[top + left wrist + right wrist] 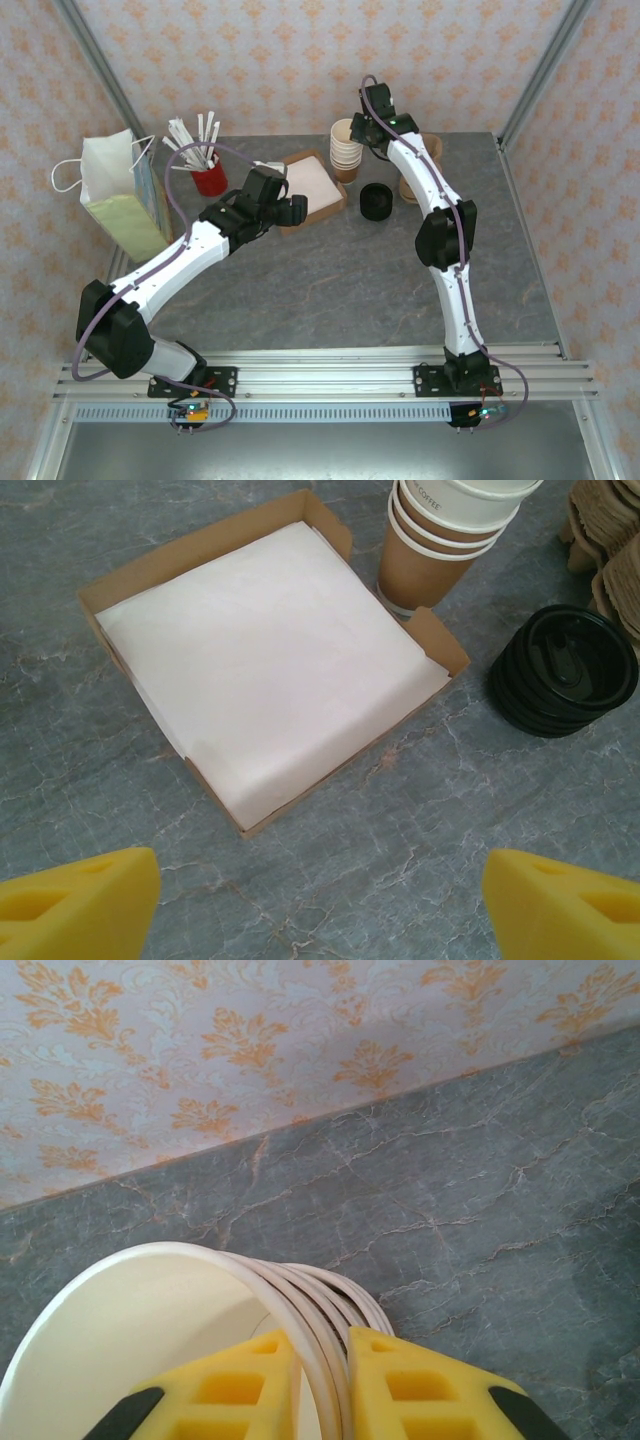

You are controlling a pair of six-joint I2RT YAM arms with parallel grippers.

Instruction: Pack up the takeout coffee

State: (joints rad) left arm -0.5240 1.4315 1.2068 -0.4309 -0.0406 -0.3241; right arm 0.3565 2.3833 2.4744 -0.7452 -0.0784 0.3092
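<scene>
The takeout coffee with its black lid is out of view. A stack of lidless cream-and-brown cups (344, 148) stands at the back of the table. My right gripper (362, 125) is over it. In the right wrist view the gripper (322, 1380) is slightly open around the stack's rims (150, 1300), with one yellow finger (240, 1390) inside the top cup and the other outside. A pile of loose black lids (376, 200) sits just right of the stack. My left gripper (290, 208) hovers open over bare table (320, 900), its fingers (80, 905) wide apart.
An open cardboard box (120, 580) lined with white paper (270, 660) lies ahead of the left gripper, next to the cups (440, 540) and lids (565, 670). Pulp cup carriers (415, 180) sit far right. A paper bag (120, 195) and a red cup of sticks (208, 178) stand at the left.
</scene>
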